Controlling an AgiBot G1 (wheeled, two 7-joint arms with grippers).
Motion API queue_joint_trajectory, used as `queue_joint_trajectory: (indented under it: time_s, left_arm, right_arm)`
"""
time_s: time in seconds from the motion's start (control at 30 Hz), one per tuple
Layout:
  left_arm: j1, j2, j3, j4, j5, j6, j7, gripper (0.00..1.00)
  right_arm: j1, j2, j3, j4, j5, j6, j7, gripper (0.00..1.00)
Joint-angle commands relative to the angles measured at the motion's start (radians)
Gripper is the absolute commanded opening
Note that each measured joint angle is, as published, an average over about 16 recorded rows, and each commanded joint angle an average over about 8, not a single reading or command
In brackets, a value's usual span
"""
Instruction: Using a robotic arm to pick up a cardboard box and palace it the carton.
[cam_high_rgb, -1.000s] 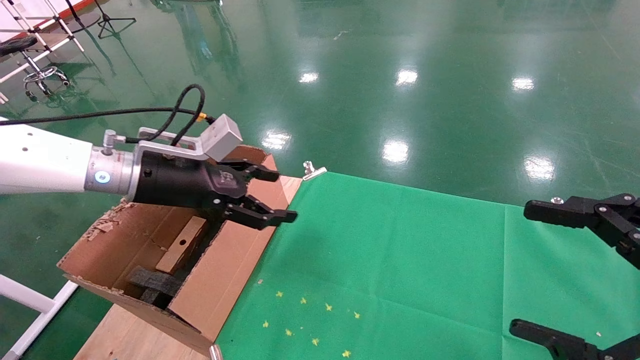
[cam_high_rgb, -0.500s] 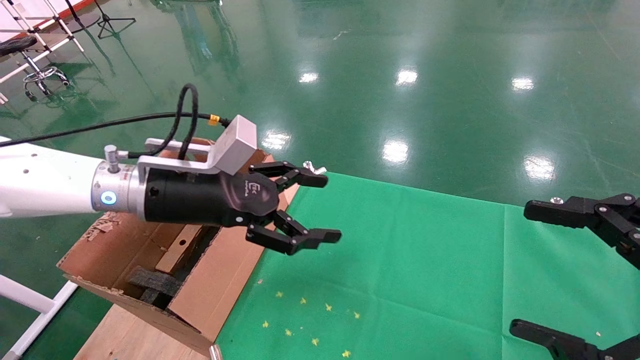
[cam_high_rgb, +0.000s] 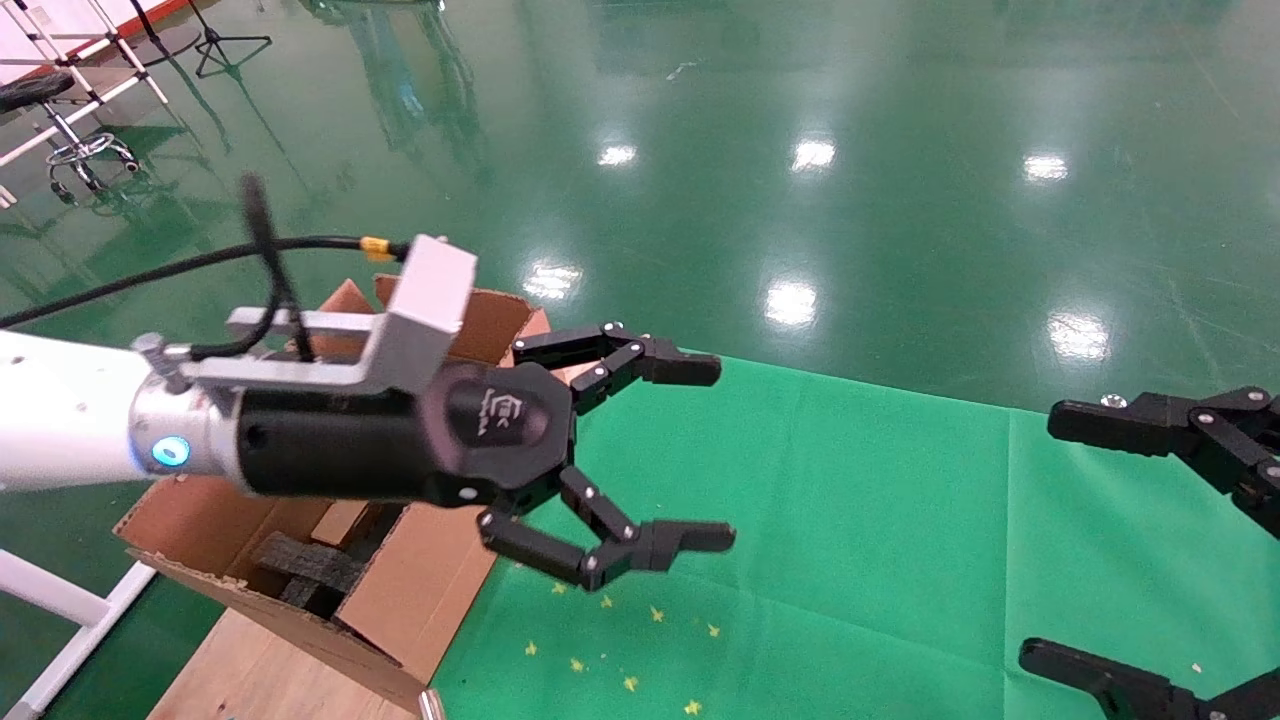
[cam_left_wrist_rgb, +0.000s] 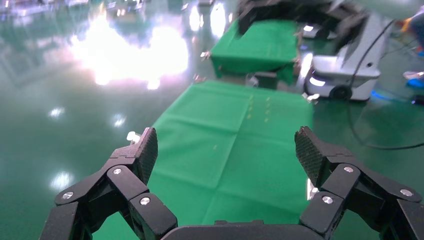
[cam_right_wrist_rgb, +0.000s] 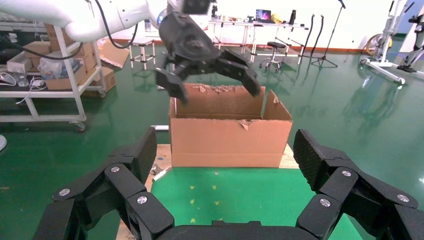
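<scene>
**Left gripper spread and empty beside the carton; small box in the carton**

- Fingers (cam_high_rgb: 690, 368): black, linked, splayed wide apart, nothing between them.
- Left gripper (cam_high_rgb: 705, 452): held in the air over the green cloth (cam_high_rgb: 850, 520), just beside the carton's near flap. It belongs to the robotic arm (cam_high_rgb: 60, 425), white, with a blue-lit ring, silver bracket and black cable.
- Carton (cam_high_rgb: 440, 560): large, brown, torn-edged flaps up, standing at the cloth's edge on the wooden tabletop (cam_high_rgb: 250, 680); black foam (cam_high_rgb: 305, 568) inside.
- Cardboard box (cam_high_rgb: 340, 522): inside the carton, mostly hidden behind the gripper body; only a brown corner shows.
- Right gripper (cam_high_rgb: 1115, 535): idle at the cloth's far right, fingers spread, empty.
</scene>
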Motion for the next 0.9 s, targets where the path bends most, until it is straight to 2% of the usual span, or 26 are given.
queue_joint_trajectory:
  time_s: [0.03,0.23,0.4,0.9]
  left_arm:
    - [0.029,0.002,-0.036,-0.023,-0.018,0.01,0.009,1.0]
    - [0.107,0.007,-0.133,-0.083,-0.065,0.036,0.033,1.0]
    - [0.136,0.009,-0.168,-0.105,-0.083,0.046,0.04,1.0]
    - [0.118,0.008,-0.145,-0.091,-0.073,0.04,0.036,1.0]
  right_arm:
    - [0.0,0.0,0.0,0.0,0.0,0.0,0.0,1.0]
    - [0.0,0.0,0.0,0.0,0.0,0.0,0.0,1.0]
    - [0.0,0.0,0.0,0.0,0.001,0.001,0.0,1.0]
    - [0.0,0.0,0.0,0.0,0.001,0.001,0.0,1.0]
